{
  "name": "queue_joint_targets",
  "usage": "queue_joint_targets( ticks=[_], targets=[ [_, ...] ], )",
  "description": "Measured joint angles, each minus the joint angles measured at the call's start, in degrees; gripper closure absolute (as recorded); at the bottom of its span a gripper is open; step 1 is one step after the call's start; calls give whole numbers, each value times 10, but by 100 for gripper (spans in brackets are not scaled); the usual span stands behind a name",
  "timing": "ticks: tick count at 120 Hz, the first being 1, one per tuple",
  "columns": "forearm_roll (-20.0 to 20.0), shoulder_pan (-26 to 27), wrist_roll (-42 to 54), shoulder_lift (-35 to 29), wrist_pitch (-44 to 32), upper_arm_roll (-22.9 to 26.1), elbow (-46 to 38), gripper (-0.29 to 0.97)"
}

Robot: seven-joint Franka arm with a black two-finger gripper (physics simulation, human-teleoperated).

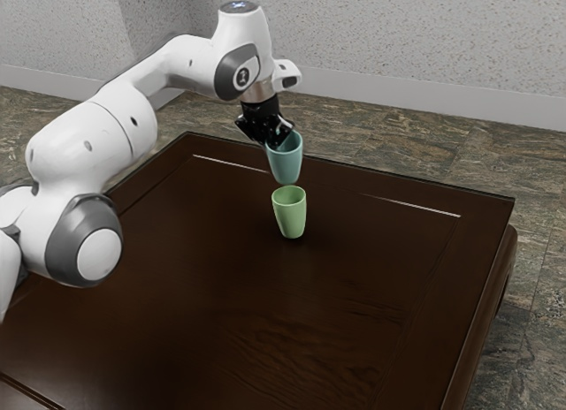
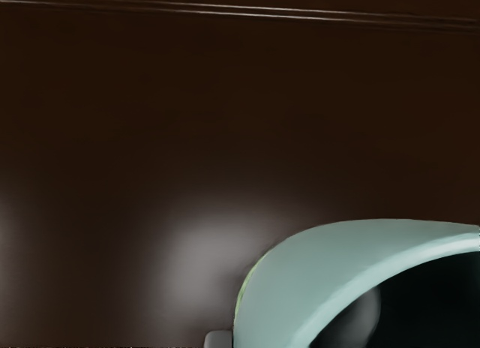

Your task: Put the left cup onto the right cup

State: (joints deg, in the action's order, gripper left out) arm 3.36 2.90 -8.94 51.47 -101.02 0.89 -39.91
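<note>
Black two-finger pincer (image 1: pixel 276 138) clamped on the rim of the teal plastic cup (image 1: pixel 286 163), holding it in the air, slightly tilted. The cup hangs just above the upright light-green plastic cup (image 1: pixel 289 212), apart from it. The green cup stands on the dark wooden table (image 1: pixel 371 277).

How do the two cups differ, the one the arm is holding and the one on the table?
Colour: the teal cup is bluish, the green cup a pale green. Support: the teal cup hangs in the air, pinched at its rim by the black fingers; the green cup stands on the dark table, seemingly just beneath it. Both are handleless, mouth up, of similar shape and size.
</note>
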Motion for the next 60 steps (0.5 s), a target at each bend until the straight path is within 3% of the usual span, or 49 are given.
queue_joint_targets(
  ticks=[60],
  targets=[
    [-18,-4,-25,2,-25,5,-42,79]
  ],
)
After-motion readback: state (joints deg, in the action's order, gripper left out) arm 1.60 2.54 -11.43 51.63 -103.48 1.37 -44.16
